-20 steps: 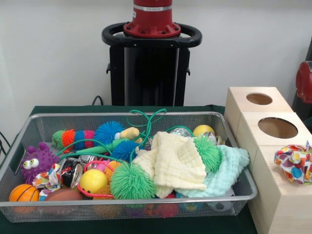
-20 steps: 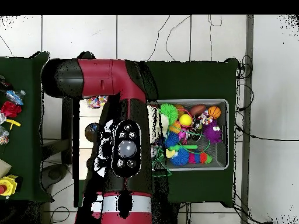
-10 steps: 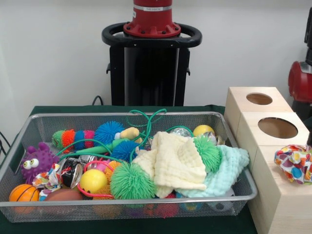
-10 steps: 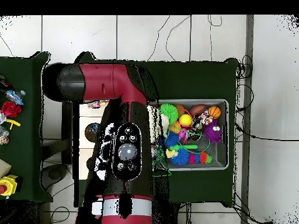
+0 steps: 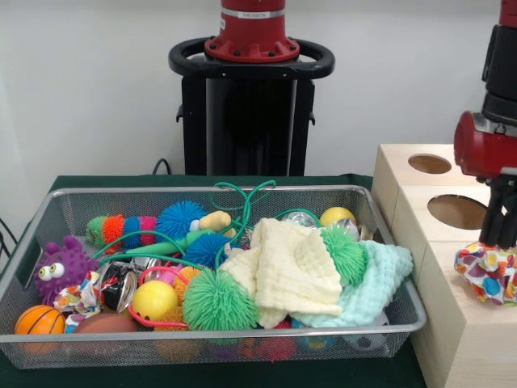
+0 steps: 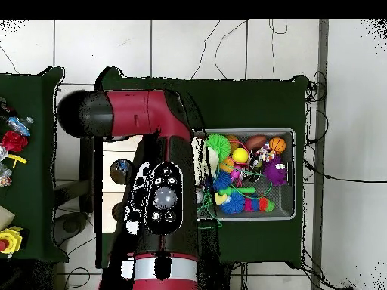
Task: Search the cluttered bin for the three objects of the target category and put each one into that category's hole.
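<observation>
The pincer [image 5: 502, 236] hangs directly above the multicoloured polka-dot fabric scrunchie [image 5: 489, 272], which lies on top of the wooden box [image 5: 452, 323] near its front edge; whether the pincer is apart or together cannot be told. Two round holes [image 5: 459, 211] open in the box top behind the scrunchie. Left of the box, the wire mesh bin [image 5: 202, 343] sits on the green-covered bench [image 5: 81, 182], holding a cream cloth [image 5: 291, 271], a mint cloth [image 5: 367, 291], a green spiky ball [image 5: 218, 301] and a purple monster toy [image 5: 60, 267].
</observation>
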